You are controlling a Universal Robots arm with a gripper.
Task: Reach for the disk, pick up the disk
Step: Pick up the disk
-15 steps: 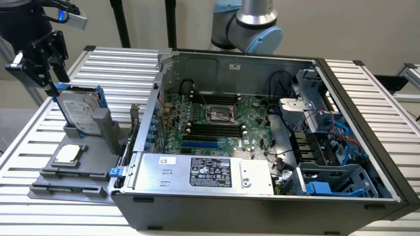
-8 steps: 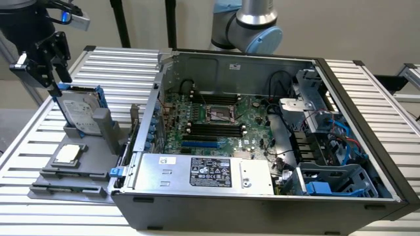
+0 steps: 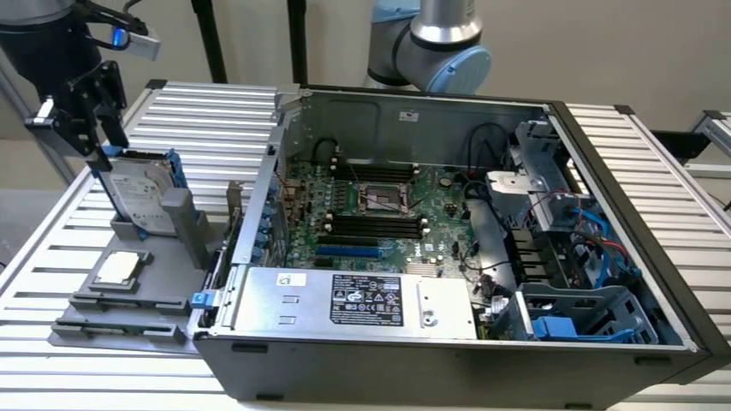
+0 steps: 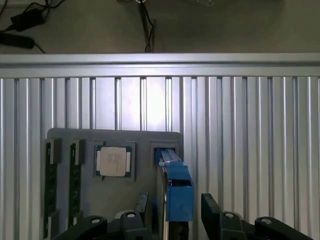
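Disk [image 4: 177,194] on edge, spread fingers [image 4: 211,209] flanking it (gaps both sides)

The gripper [image 4: 175,205] has its 2 black fingers [image 4: 210,207] spread apart, 1 on each side of the disk [image 4: 176,182], which stands on edge in a grey holder [image 4: 115,137]. Just beside it, a square chip [image 4: 114,162] lies in a recess, with 2 memory sticks [image 4: 50,185] slotted further along. The holder sits on the ribbed bench [image 4: 250,125]; beyond it, cables [image 4: 147,25] lie on the floor [image 4: 225,25].

Black label [image 3: 367,300], print unreadable, nothing legible
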